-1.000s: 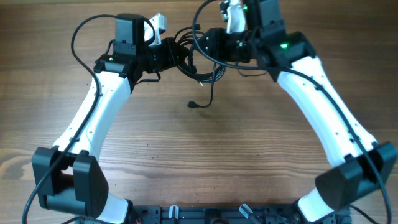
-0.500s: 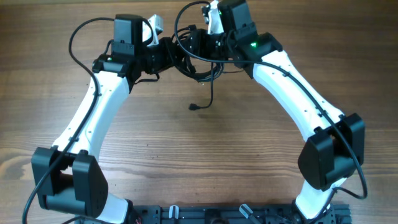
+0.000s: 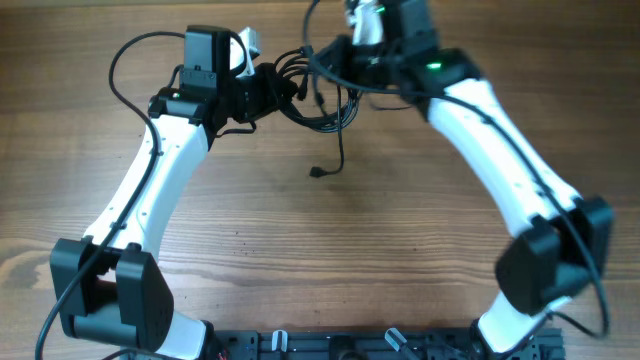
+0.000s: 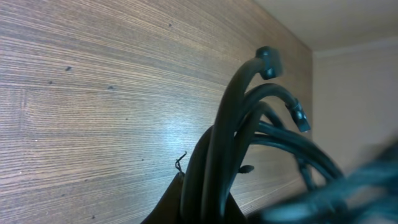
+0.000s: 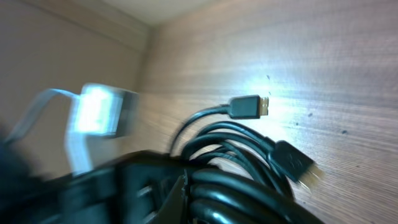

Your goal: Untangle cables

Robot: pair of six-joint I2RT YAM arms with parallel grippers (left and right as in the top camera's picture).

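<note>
Cables [image 3: 318,108] are bunched in a black tangle at the far side of the wooden table [image 3: 330,240], strung right between the two arms. Left gripper [image 3: 268,92] has its jaws pinched together on the left side of the bundle. From its wrist camera the cables [image 4: 214,162] shoot up from the bottom edge and fan apart, with a rounded plug [image 4: 267,61] topmost. Right gripper [image 3: 335,62] is closed too, clamped on the bundle's right side (that wrist view is pretty smeary, so the fingers are just a dark blur). The looped cables [image 5: 242,162] pile up right at it, and a gold-tipped plug [image 5: 250,107] pokes out above them over the wood. One loose strand drops off the tangle toward the near side and ends in a small connector [image 3: 317,172] hanging above the bare table, well apart from both arms.
</note>
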